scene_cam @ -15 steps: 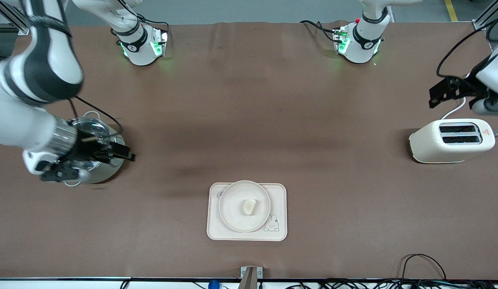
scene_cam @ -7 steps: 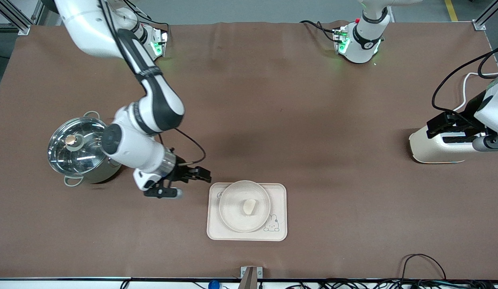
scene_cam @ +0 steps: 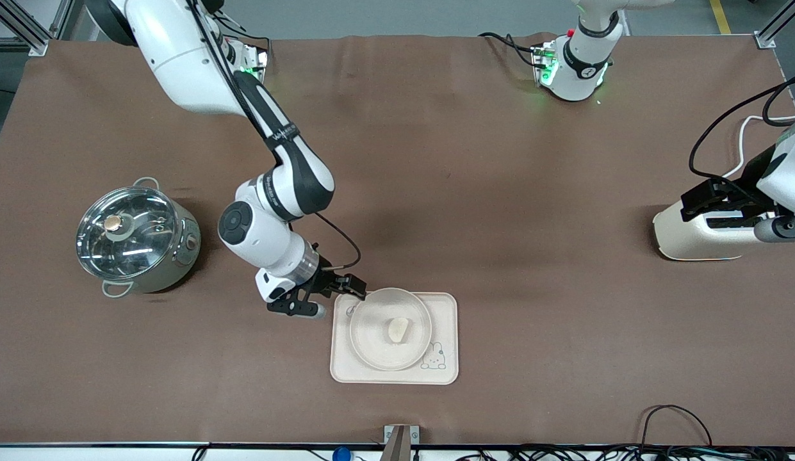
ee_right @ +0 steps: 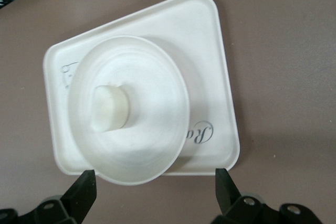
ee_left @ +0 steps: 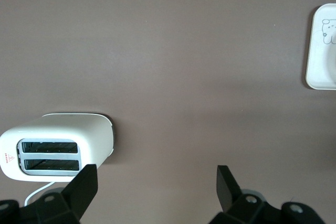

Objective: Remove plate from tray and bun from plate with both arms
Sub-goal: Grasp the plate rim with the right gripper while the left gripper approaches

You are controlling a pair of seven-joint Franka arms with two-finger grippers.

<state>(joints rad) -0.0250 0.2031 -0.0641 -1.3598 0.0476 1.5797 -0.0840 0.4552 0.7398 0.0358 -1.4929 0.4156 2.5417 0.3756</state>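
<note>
Right pincer point(scene_cam: 346, 289) (spread) over plate point(scene_cam: 371, 346) edge; left pincer point(scene_cam: 724, 202), spread, over toaster point(scene_cam: 685, 237).

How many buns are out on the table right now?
1. The bun lies on the plate, which sits on the tray. The pot and toaster could hide more.

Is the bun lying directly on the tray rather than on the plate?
No, the bun sits in the middle of the plate, which itself rests on the tray.
</note>
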